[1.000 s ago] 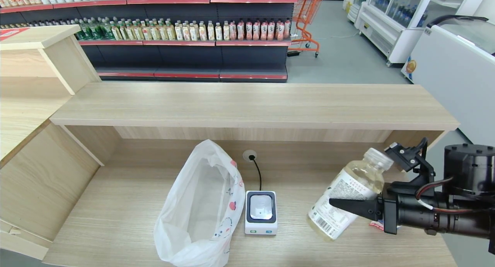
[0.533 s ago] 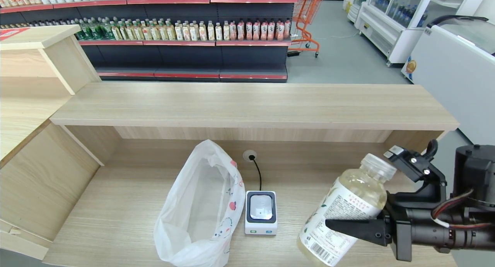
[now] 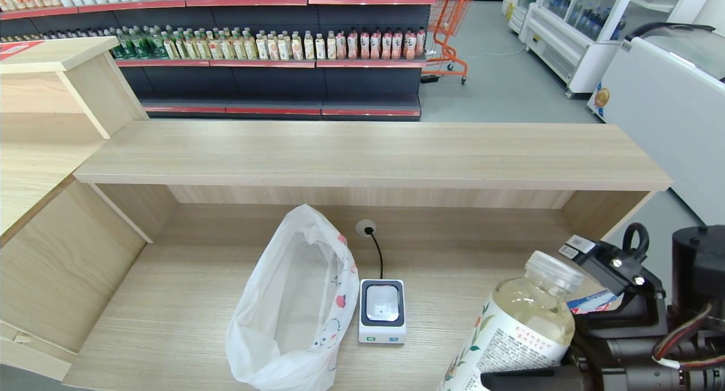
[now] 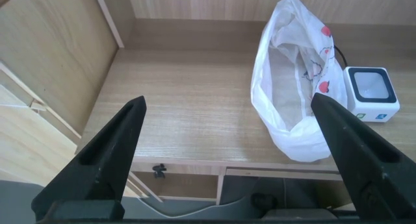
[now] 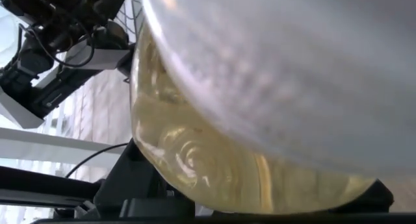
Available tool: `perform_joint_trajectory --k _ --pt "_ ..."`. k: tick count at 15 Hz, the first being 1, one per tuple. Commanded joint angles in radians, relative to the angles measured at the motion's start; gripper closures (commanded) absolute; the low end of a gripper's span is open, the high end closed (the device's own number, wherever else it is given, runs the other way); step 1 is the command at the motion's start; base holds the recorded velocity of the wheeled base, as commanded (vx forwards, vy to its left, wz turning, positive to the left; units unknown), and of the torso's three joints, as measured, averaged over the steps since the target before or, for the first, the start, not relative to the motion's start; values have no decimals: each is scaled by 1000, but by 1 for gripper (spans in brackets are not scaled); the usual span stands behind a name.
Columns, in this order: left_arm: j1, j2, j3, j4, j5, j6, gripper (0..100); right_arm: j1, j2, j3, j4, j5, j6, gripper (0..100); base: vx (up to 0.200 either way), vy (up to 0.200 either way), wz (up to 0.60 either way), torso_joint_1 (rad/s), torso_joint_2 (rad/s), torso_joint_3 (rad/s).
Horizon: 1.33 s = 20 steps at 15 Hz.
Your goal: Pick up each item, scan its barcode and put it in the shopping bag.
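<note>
Right pincer (image 3: 510,375) is clamped on the bottle (image 3: 527,323) over the right end of the bench (image 3: 170,323), cap tilted up and away, base toward the robot. The scanner (image 3: 382,310) lies left of the bottle with the bag (image 3: 294,300) just past it, so the next move is likely a leftward carry. Left pincer (image 4: 227,104) is open, on the bag's far side, well apart from the bottle.

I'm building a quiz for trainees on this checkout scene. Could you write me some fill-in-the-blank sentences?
1. The right gripper holds a ____ of pale yellow liquid.
2. On the counter, next to the shopping bag, stands the ____.
3. The left gripper has its jaws ____.
Missing words: bottle; scanner; open.
</note>
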Motion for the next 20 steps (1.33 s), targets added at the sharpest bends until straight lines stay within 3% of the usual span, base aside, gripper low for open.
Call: perform_joint_trajectory --k 1,15,17,20 --pt "0 0 0 0 0 0 0 5 13 6 8 2 0 100 0 0 0 0 0 0" --pt "0 0 0 0 0 0 0 -1 -13 -2 22 -12 -2 100 0 0 0 0 0 0" --pt "0 0 0 0 0 0 0 -59 -40 -14 22 -29 -6 100 0 0 0 0 0 0" --pt "-1 0 0 0 0 0 0 -234 -78 -11 28 -87 -26 100 0 0 0 0 0 0"
